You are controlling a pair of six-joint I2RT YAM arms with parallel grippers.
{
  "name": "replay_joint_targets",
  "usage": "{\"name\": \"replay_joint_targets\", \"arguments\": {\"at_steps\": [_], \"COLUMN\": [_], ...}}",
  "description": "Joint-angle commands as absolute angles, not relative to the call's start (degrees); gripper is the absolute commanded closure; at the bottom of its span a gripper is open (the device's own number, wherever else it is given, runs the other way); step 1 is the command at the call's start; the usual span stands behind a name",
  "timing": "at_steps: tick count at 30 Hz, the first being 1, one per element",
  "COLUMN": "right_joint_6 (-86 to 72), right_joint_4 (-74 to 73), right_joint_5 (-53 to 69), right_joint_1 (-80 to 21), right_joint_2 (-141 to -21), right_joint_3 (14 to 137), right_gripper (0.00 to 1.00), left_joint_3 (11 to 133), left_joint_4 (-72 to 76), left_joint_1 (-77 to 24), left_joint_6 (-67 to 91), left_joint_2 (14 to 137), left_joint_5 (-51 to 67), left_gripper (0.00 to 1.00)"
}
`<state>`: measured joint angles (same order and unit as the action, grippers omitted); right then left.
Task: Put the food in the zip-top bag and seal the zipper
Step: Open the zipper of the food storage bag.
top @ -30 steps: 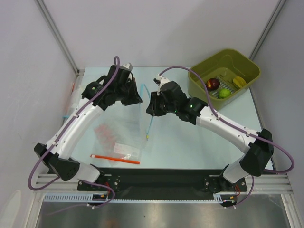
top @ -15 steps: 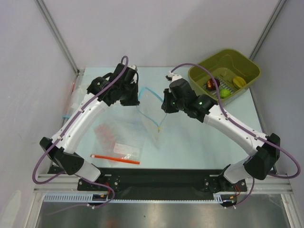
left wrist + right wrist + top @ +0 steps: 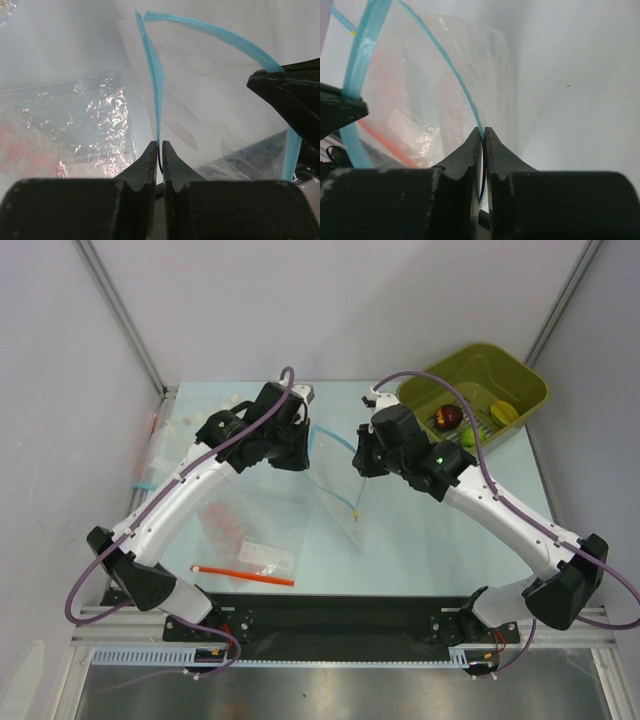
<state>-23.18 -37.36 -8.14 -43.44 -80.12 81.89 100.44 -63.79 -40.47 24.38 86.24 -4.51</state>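
The zip-top bag point(image 3: 338, 490) hangs in the air over the middle of the table, a little toward 12 o'clock, its clear body drooping toward 6 o'clock. Its light blue zipper point(image 3: 335, 435) is parted, the 2 lips bowed apart into an open mouth. The left gripper point(image 3: 160, 146) is clenched on 1 lip, fingers pinched tight on the blue strip. The right gripper point(image 3: 483, 131) is clamped the same way on the other lip, facing it across the mouth.

At 2 o'clock an olive-green bin point(image 3: 525, 370) holds the 3 fruits: the dark red one point(image 3: 448, 417), the green one point(image 3: 470, 439) and the yellow one point(image 3: 504, 412). The right arm's wrist and purple cable cross the bin's near side and partly cover the green fruit.

At 8 o'clock, under the left arm, a clear bag with red print point(image 3: 240, 525) lies flat, its red-orange strip point(image 3: 243, 575) nearest the bases.
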Motion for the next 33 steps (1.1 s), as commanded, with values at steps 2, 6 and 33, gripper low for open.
{"name": "replay_joint_targets", "arguments": {"at_steps": [2,6,33], "right_joint_6": [-21.45,-21.01,-17.49], "right_joint_4": [-32.79,-30.33,-27.07], "right_joint_5": [-5.63,-4.13,-4.13], "right_joint_1": [-43.68,-43.77,-44.47], "right_joint_2": [-74.98,-73.04,-71.28], "right_joint_3": [79.73,77.79,73.56], "right_gripper": [0.89,0.89,0.88], "left_joint_3": [96.69,95.98,99.66], "left_joint_4": [-58.01,-57.3,-52.9], "left_joint_1": [-40.43,-39.9,-33.58], "left_joint_6": [25.21,26.98,31.47], "left_joint_2": [84.03,84.64,90.96], "left_joint_5": [-1.41,-1.06,6.06], "left_gripper": [0.84,0.75,0.77]}}
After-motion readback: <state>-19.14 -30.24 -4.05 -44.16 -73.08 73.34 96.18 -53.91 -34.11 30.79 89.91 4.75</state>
